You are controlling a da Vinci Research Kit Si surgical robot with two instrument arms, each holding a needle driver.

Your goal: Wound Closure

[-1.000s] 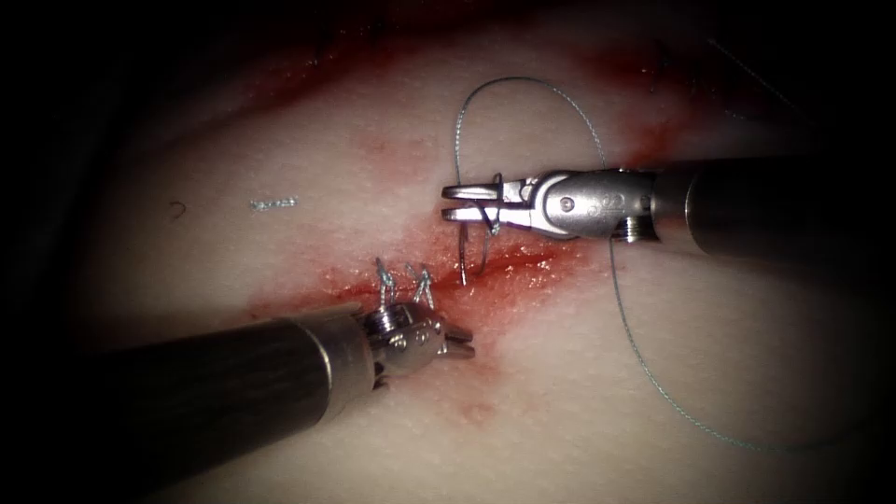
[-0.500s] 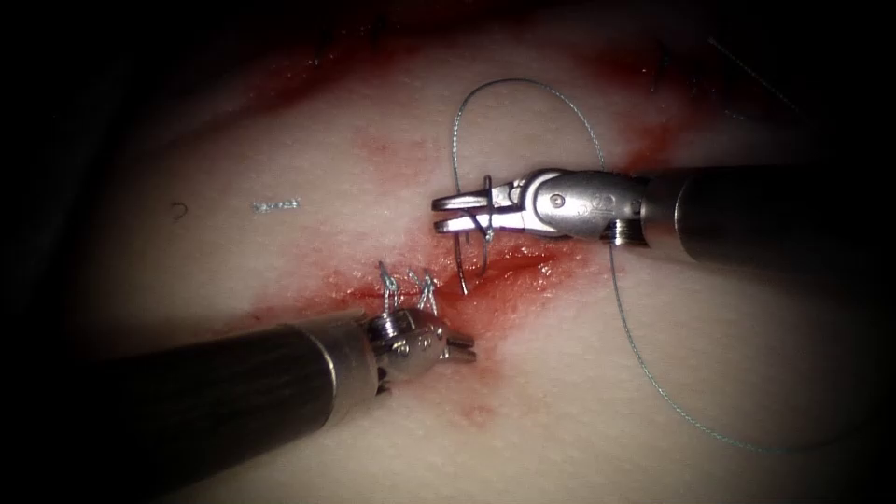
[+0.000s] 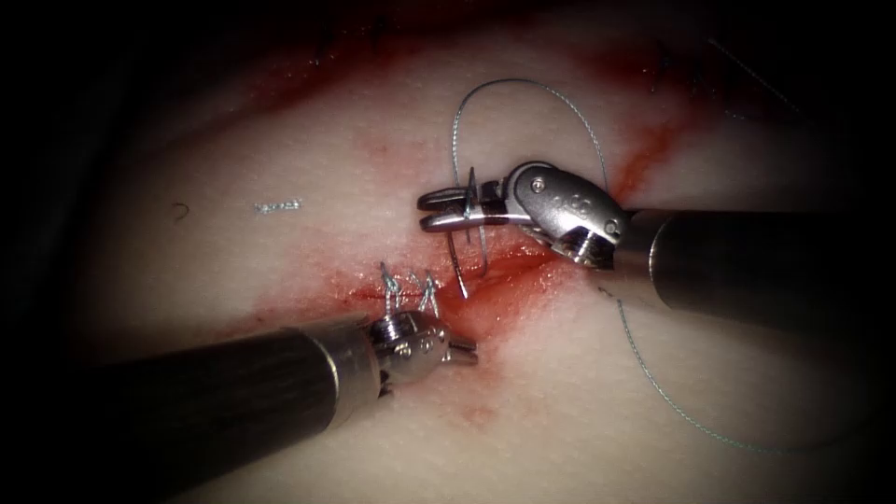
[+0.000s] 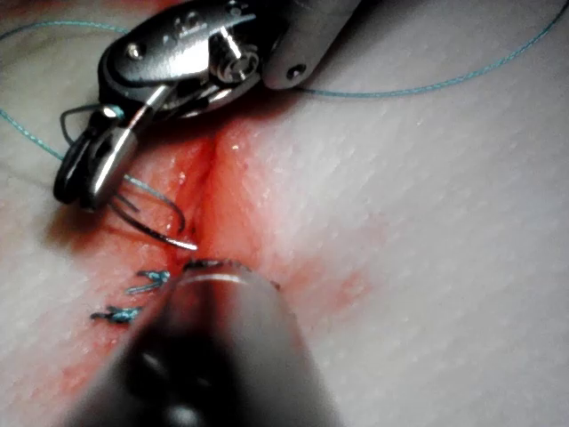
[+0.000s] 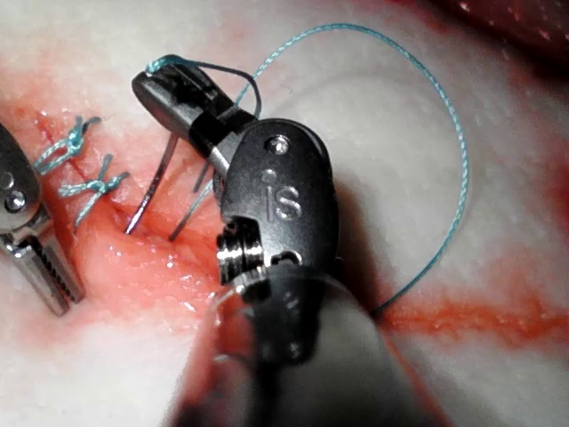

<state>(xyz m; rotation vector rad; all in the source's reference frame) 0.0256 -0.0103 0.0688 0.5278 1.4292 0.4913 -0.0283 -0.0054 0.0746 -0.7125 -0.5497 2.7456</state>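
My right tool (image 3: pixel 425 211) comes in from the right, jaws shut across the curved needle (image 3: pixel 457 266) on the back part of its curve, near the thread end. The needle hangs down with its tip (image 3: pixel 464 296) at the open cut (image 3: pixel 513 271), just right of two tied knots (image 3: pixel 406 287). Whether the tip has entered the tissue (image 3: pixel 280 252) I cannot tell. In the right wrist view the needle (image 5: pixel 151 191) points at the red cut edge. My left tool (image 3: pixel 464 352) lies below the knots, jaws slightly open, holding nothing. The thread (image 3: pixel 560 98) arcs over the right tool.
The thread trails on down the right side of the tissue (image 3: pixel 653 383). A short cut end of thread (image 3: pixel 276 204) lies on the tissue at the left. Red fluid (image 3: pixel 485 313) pools along the cut and streaks the far edge (image 3: pixel 653 149).
My right tool has swung its wrist and shifted a little left, its shaft dropping lower. The needle tip has come down closer to the cut. The left tool has barely moved.
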